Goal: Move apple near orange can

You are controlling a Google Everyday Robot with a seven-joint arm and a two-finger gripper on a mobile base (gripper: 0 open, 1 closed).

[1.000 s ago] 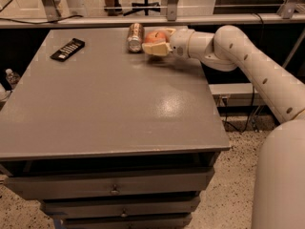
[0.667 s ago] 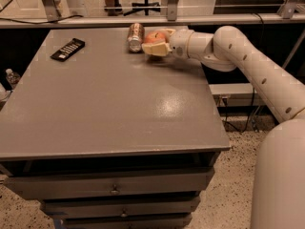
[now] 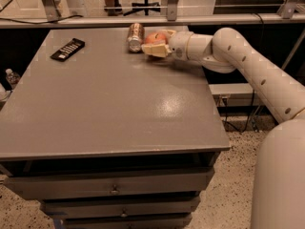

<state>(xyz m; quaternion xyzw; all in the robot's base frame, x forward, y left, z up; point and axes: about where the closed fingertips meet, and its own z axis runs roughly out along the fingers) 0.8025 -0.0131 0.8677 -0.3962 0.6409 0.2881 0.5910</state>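
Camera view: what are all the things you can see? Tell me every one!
table: one, grey, middle
drawers: stacked, grey, under the table
remote: one, black, table's far left
orange can: one, orange-brown with silver end, lying at far edge
apple: one, red-orange, just right of the can
bottle: one, clear, left of table, lower down
arm: one, white, reaching from right
tool: one, cream, at the apple

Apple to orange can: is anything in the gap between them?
Nothing visible. The gripper is releasing the apple at the far edge of the table, close beside the orange can, which lies on its side. The remote lies well off to the left.
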